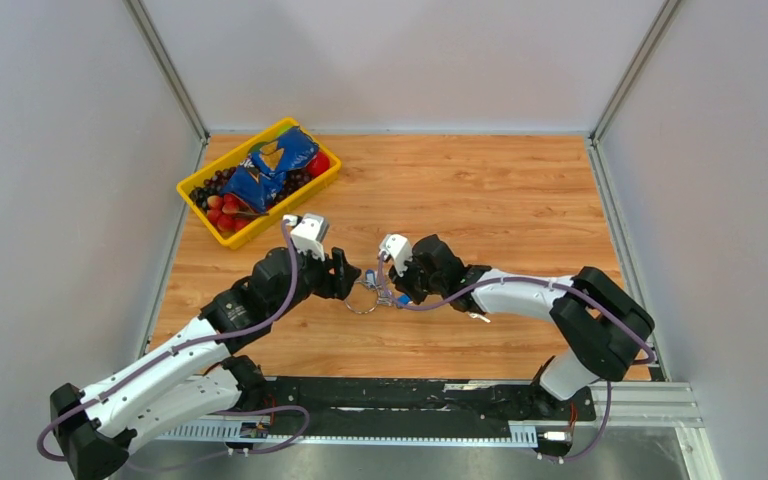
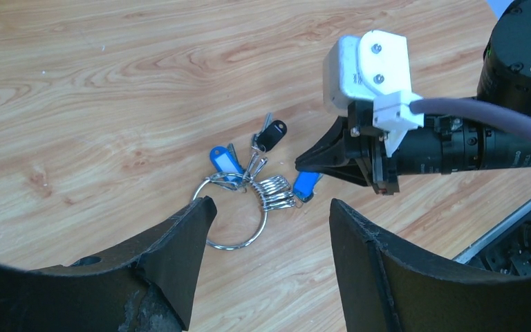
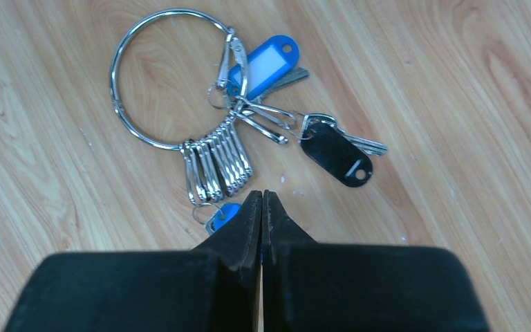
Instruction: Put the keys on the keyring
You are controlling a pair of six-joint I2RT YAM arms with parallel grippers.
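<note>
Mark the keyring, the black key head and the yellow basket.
keyring (image 3: pixel 112 76): right wrist view, left arc of the wire.
black key head (image 3: pixel 335 153): right wrist view, middle of the plastic.
yellow basket (image 1: pixel 285 212): top external view, near wall.

keyring (image 3: pixel 114 76): thin metal wire, polished and glossy
keys (image 3: pixel 359 144): silvery metal, shiny where light is caught
black key head (image 3: pixel 337 153): smooth plastic, a faint sheen seen
blue tag (image 3: pixel 266 59): glossy plastic, a pale matt insert set within
table (image 3: pixel 456 104): wood-grain surface, smooth, low sheen
right gripper (image 3: pixel 261 204): black plastic, matt, fine layered ridges seen on the fingers
</note>
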